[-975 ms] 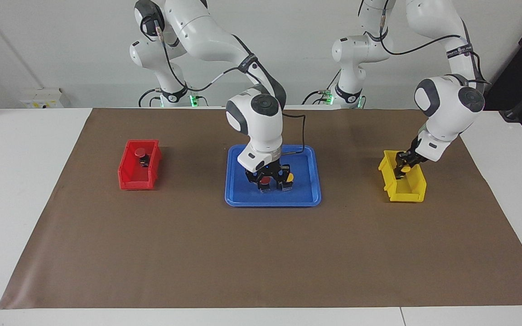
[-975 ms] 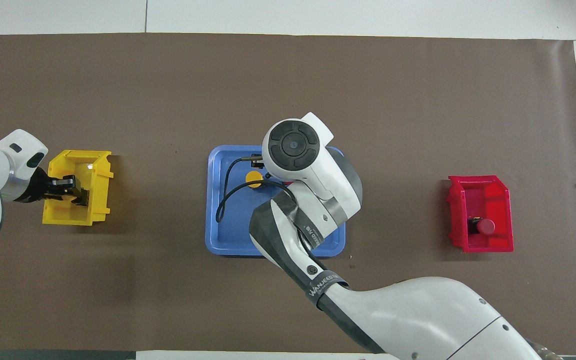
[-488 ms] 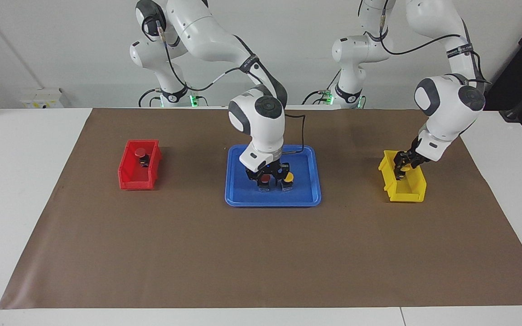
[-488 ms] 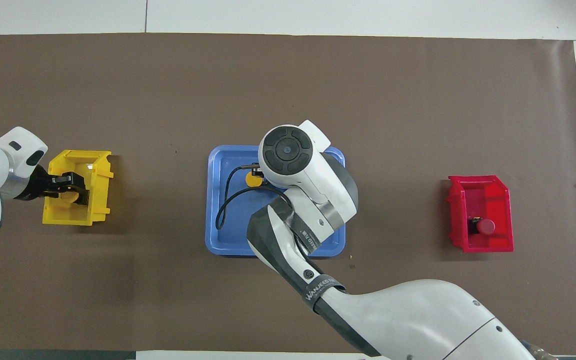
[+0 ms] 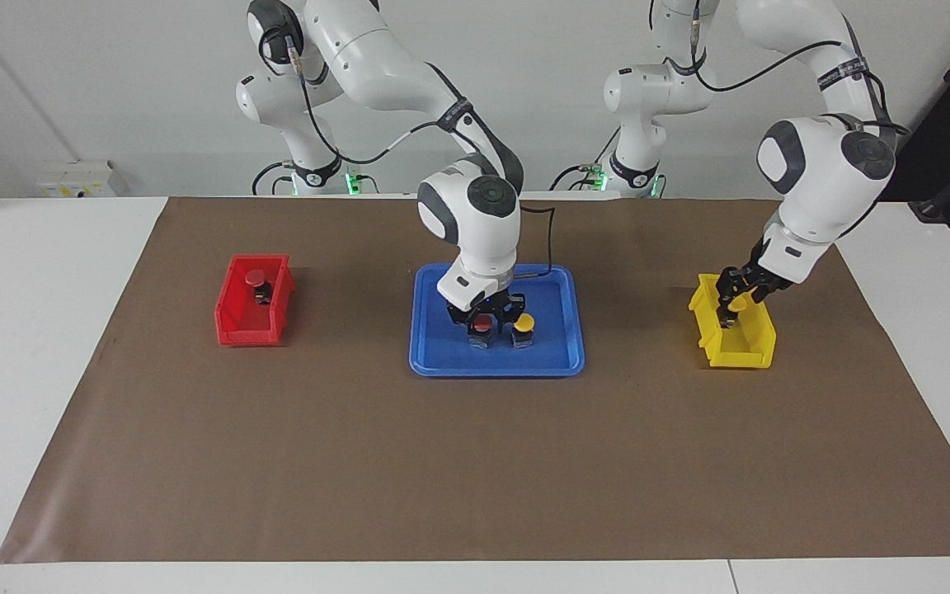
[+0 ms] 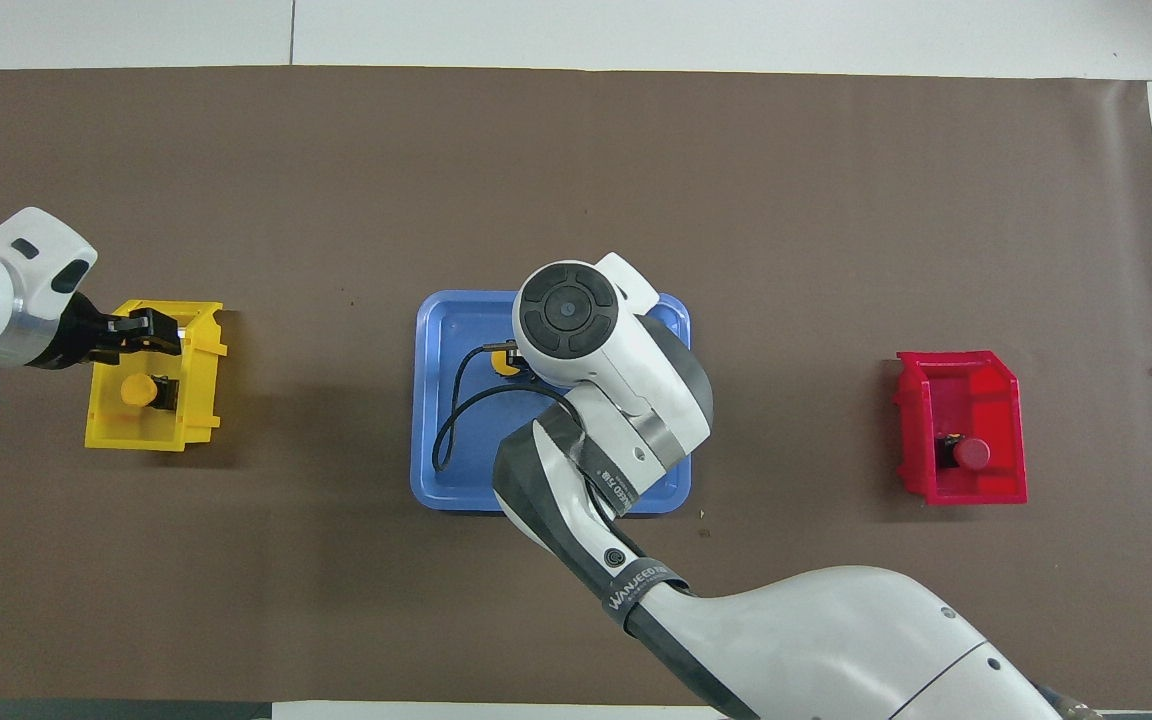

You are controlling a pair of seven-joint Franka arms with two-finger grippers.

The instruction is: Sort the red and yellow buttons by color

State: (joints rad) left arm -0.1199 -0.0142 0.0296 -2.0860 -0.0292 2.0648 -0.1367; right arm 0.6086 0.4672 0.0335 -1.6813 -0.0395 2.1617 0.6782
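Right gripper (image 5: 484,317) is down in the blue tray (image 5: 442,368), set over a red button (image 5: 482,323) that stands upright there; I cannot tell whether it has closed on the cap or only brackets it. Left gripper (image 6: 150,331) hangs over the yellow bin (image 6: 198,400) at the rim farther from the robots; I cannot tell how wide it stands, and I see nothing in it. Count of buttons: four. Two are red: the one under the right gripper, and a second red button (image 6: 971,453) lying on its side in the red bin (image 6: 996,395). Two are yellow: a yellow button (image 5: 524,322) upright in the tray just beside the red one, toward the left arm's end, and a second yellow button (image 6: 136,390) lying in the yellow bin. Containers: one tray at the middle of the table, and two bins, the red toward the right arm's end and the yellow toward the left arm's end, each well apart from the tray. Surface: a brown mat (image 5: 442,462) spread over a white table (image 5: 30,330). Room: plain white wall (image 5: 112,82), with a small white socket box (image 5: 79,177) at the table's edge and green lights at both arm bases. Writing: a dark band (image 6: 636,585) on the right arm carries white lettering that starts "WANJEED"; the rest I cannot read.
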